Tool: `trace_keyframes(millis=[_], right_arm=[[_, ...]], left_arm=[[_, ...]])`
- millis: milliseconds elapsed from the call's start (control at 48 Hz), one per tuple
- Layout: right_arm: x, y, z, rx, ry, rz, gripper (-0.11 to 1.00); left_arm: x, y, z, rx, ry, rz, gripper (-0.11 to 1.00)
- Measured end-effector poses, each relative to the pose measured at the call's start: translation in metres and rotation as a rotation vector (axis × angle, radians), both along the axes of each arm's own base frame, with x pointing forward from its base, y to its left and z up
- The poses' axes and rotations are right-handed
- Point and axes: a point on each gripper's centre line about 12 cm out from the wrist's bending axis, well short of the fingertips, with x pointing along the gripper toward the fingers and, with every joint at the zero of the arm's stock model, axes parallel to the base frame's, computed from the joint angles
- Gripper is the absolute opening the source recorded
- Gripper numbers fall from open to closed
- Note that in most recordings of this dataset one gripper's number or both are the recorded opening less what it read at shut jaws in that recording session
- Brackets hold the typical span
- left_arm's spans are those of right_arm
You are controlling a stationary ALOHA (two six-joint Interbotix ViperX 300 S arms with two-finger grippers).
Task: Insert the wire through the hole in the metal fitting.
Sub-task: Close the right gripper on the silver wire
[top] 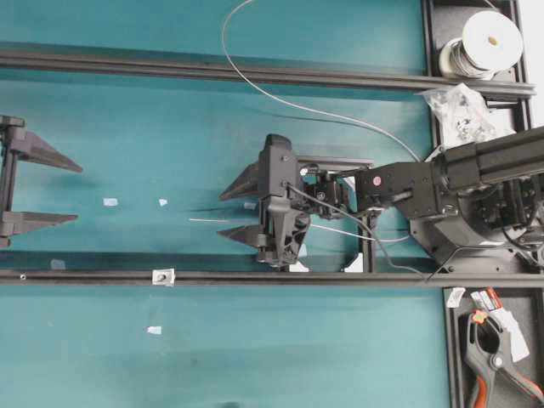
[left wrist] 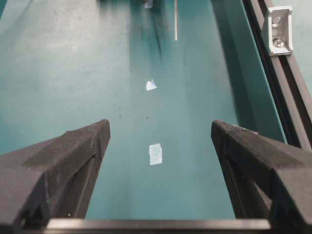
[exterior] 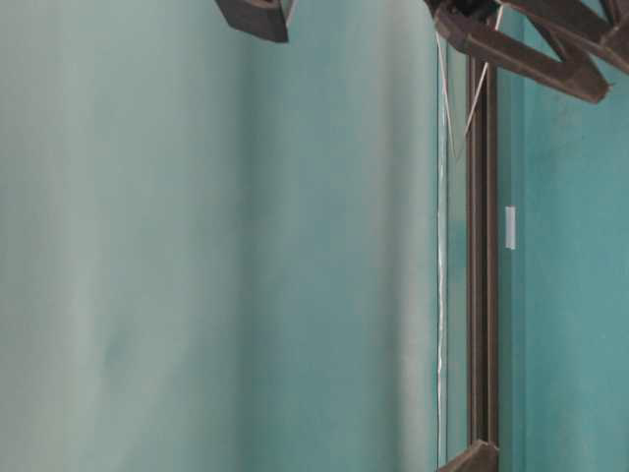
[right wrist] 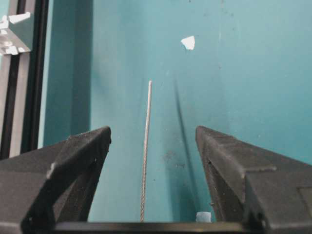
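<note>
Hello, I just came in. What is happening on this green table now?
Two robot arms are set up to thread a thin wire through a small metal fitting, which sits on the dark rail. Nothing is held yet. The right pincer is open, with the wire's free end lying between its fingers. The left pincer is also open and empty, at the far left, pointing toward two pale tape scraps.
</note>
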Motion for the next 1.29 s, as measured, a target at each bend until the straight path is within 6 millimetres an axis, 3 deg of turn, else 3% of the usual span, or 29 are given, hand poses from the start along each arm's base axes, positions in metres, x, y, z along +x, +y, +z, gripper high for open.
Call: trace_keyframes(millis=[208, 479, 1291], right_arm=[[-0.0001, 0.0000, -0.0027, 0.000, 0.022, -0.001, 0.79], [-0.0008, 0.0000, -0.0039, -0.002, 0.037, 0.000, 0.44], [-0.0023, -0.0004, -0.0063, -0.007, 0.072, 0.002, 0.41]], left_arm=[[-0.0001, 0.0004, -0.0002, 0.000, 0.002, 0.002, 0.86], [0.0004, 0.0000, 0.0002, 0.000, 0.000, 0.000, 0.86], [0.0004, 0.0001, 0.0002, 0.001, 0.000, 0.001, 0.86]])
